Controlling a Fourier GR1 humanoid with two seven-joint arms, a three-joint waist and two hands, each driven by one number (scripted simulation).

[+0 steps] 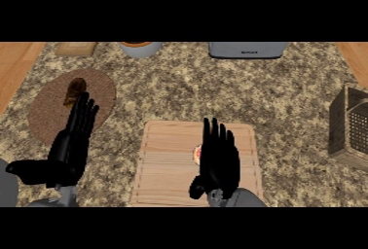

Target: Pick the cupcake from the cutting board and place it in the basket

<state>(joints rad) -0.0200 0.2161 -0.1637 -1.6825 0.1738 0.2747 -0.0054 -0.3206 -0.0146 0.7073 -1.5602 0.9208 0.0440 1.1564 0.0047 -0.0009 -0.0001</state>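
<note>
On the speckled stone worktop (187, 87), the right robot hand (218, 158), fingers straight, hovers over the pale wooden cutting board (165, 165), mostly hiding the cupcake (196, 154). The woven basket (350, 129) sits far right. The left robot hand (72, 141) rests open.

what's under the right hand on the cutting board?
Under the right hand, a sliver of the cupcake shows on the cutting board. The hand covers the rest.
</note>
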